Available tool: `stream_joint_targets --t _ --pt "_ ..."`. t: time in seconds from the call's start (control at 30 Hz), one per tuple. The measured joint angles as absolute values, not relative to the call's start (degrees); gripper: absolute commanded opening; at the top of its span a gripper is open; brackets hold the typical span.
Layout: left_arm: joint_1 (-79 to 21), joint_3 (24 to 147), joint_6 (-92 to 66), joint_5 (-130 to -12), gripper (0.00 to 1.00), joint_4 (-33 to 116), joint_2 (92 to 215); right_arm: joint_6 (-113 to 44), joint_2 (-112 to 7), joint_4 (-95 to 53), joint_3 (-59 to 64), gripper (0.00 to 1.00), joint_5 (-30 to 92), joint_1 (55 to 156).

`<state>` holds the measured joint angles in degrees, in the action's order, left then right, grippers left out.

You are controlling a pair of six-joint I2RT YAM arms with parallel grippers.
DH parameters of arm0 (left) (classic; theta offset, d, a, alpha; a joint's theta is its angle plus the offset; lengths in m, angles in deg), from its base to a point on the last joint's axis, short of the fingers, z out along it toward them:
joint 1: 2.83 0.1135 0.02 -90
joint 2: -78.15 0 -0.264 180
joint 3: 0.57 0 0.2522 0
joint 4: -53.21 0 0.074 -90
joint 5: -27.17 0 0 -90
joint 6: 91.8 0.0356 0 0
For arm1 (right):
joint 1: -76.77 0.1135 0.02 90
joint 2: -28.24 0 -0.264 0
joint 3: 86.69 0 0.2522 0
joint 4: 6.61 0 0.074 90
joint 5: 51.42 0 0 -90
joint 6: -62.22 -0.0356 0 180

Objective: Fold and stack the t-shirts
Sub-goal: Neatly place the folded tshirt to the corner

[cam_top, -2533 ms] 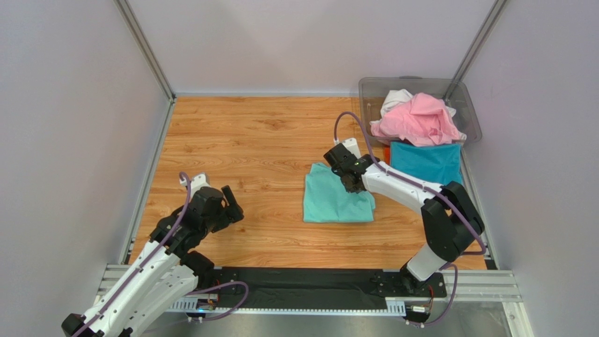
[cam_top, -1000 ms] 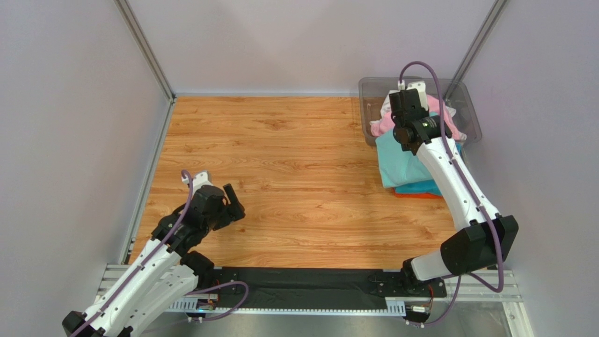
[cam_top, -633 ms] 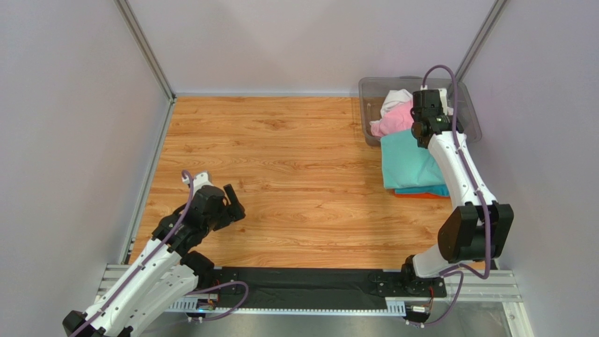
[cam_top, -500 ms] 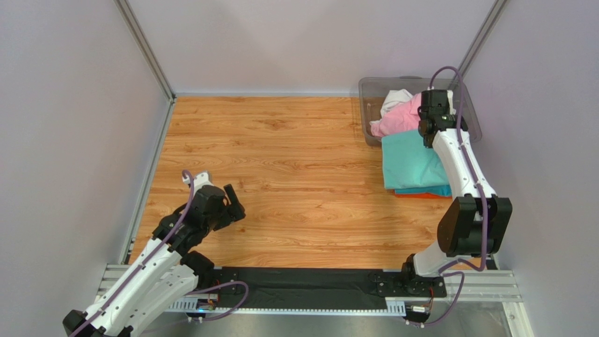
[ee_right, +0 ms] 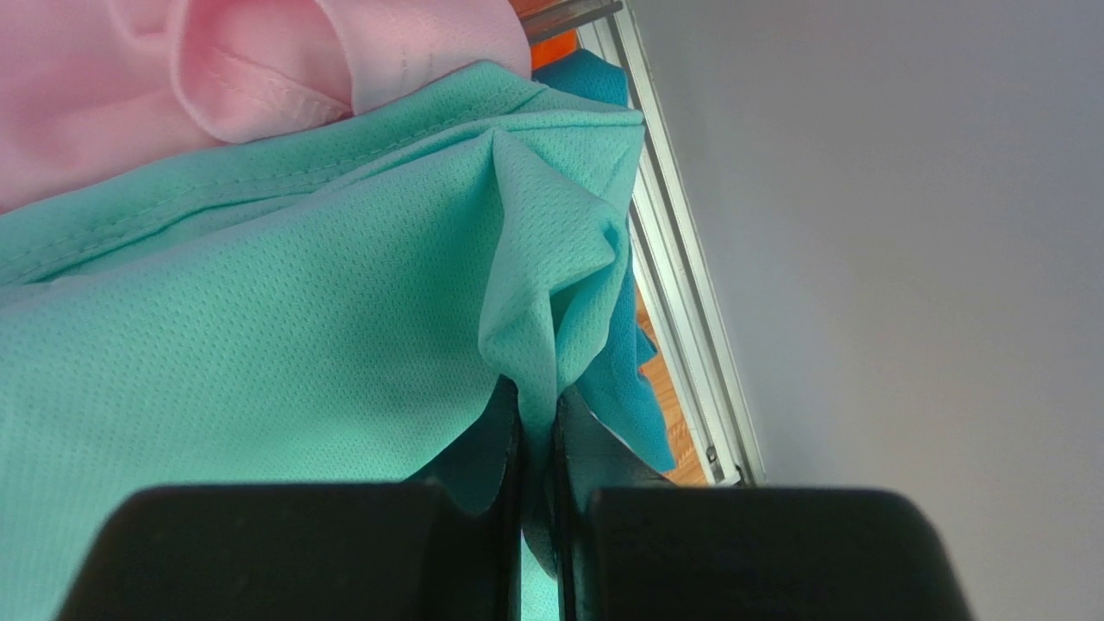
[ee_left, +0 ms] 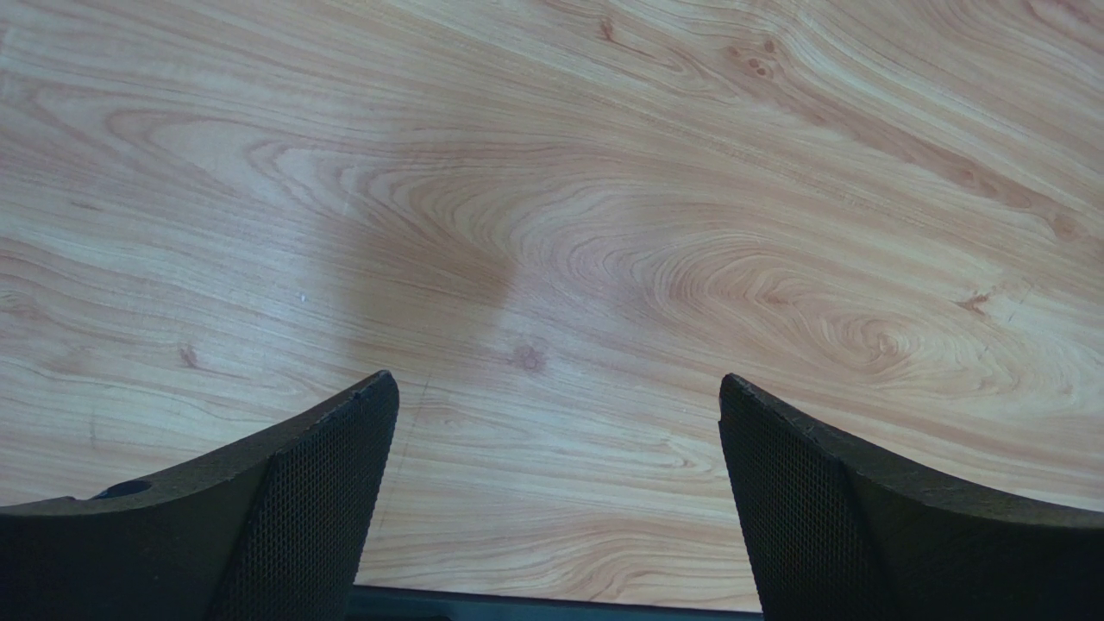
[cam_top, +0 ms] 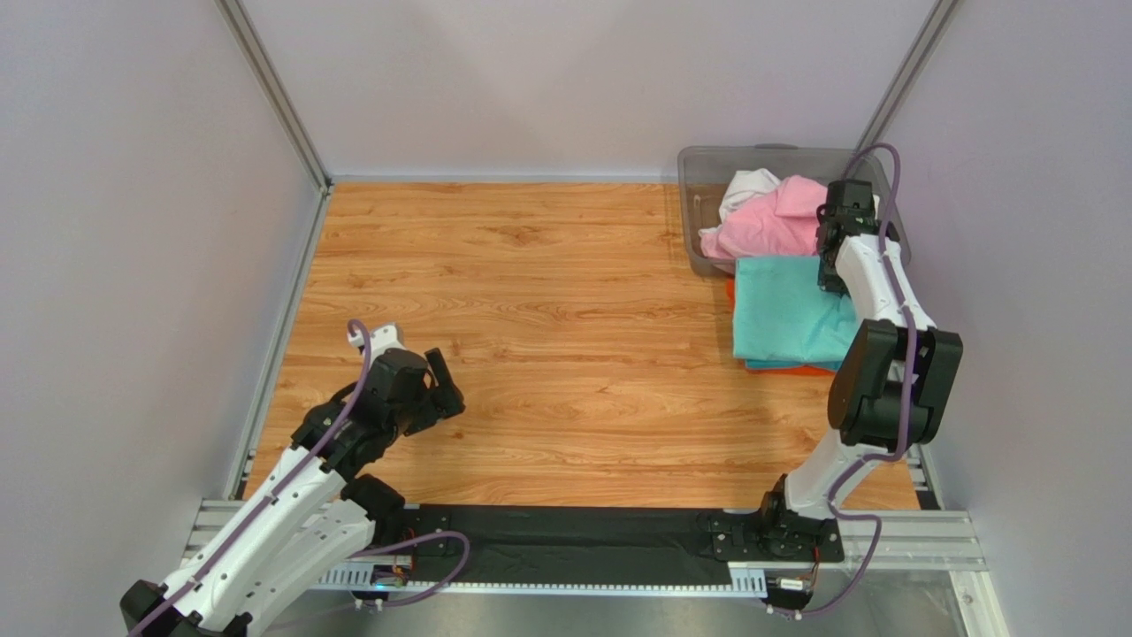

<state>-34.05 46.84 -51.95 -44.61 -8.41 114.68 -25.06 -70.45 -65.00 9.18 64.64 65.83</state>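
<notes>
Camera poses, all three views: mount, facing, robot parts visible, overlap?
Top external: high behind the robot, looking down on the table; left claw, right claw show.
Left wrist: on left arm, facing down at bare wood; open fingers show.
Right wrist: on right arm, facing the mint green t-shirt pinched in its shut fingers.
Shared: top and right wrist both see that shirt.

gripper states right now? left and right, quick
Left gripper: open, empty, over the table.
Right gripper: shut on the mint shirt, pinching a fold at its edge.
</notes>
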Motion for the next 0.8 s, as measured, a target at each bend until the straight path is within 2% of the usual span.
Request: stream_joint_targets --t 0.03,0.1,0.13,0.17,0.2,0.23,0.47,0.8 --pt "-34.05 46.84 -51.89 -44.68 1.00 -8.36 114.64 -25.34 -70.98 -64.75 9.18 0.25 64.55 65.39" --pt "-34.05 46.84 -51.82 -44.72 1.00 -8.30 114.62 -26.28 -71.94 -64.12 9.18 0.50 64.62 64.71" --pt "-34.05 46.81 -51.80 -44.74 1.00 -8.26 114.62 -26.50 -72.38 -63.90 9.18 0.70 64.73 64.41" --pt "-34.05 46.79 -51.80 -44.74 1.00 -8.26 114.62 -26.66 -72.68 -63.71 9.18 0.78 64.90 64.12" --pt "-34.05 46.71 -51.80 -44.74 1.00 -8.23 114.60 -26.96 -72.86 -63.64 9.18 0.97 64.99 63.93" --pt "-34.05 46.64 -51.80 -44.74 1.00 -8.23 114.60 -27.20 -72.97 -63.62 9.18 1.00 65.04 63.77" --pt "-34.05 46.55 -51.78 -44.98 1.00 -8.23 114.60 -29.28 -72.14 -63.77 9.24 1.00 63.51 63.62" --pt "-34.05 46.55 -51.78 -46.05 1.00 -8.23 114.57 -33.15 -60.84 -61.56 6.77 1.00 55.40 68.03"
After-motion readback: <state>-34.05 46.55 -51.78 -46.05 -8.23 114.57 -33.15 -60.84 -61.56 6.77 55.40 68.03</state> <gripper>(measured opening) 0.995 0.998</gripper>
